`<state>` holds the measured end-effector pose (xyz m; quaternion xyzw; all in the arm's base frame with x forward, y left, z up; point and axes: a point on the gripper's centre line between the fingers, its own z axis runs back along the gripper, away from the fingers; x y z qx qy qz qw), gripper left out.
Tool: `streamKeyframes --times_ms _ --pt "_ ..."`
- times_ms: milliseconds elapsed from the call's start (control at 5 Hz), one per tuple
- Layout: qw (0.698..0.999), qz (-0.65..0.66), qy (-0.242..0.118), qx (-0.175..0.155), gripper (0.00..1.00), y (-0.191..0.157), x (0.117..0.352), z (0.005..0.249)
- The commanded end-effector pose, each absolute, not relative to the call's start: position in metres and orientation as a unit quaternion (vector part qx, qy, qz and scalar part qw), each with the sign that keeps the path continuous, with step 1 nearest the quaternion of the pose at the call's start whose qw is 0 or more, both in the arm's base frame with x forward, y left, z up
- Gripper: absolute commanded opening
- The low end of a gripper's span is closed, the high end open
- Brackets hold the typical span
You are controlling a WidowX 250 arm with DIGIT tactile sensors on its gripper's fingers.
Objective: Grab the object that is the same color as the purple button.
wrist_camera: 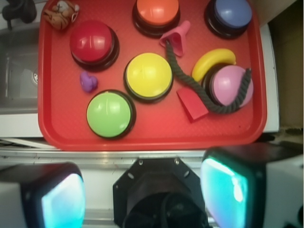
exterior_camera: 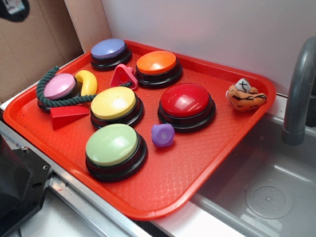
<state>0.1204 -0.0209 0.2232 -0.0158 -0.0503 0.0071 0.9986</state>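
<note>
On the red tray (exterior_camera: 217, 163) beside a sink, the object (exterior_camera: 162, 135) sits untouched between the red button (exterior_camera: 186, 104) and green button (exterior_camera: 115, 149), far from the purple button (exterior_camera: 109, 52); the gripper (wrist_camera: 142, 194) hangs released above the tray's near edge, so the approach step remains: descend over the object.

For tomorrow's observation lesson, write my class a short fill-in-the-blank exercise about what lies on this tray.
1. The small purple toy lies between the red button and the ____ button.
2. The dark rope loops around the ____ button.
3. The purple button stands beside the ____ button at the far edge of the tray.

Missing words: green; pink; orange
</note>
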Motion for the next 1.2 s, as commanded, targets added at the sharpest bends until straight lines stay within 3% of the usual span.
streamKeyframes --times_ms 0,400,1000 --pt "0.998 -0.018 -0.059 -0.007 1.00 -0.044 0.164 0.187" --pt "0.997 0.002 -0.073 -0.010 1.00 -0.072 0.202 0.131" --pt "0.999 0.023 -0.047 0.009 1.00 -0.095 0.227 0.066"
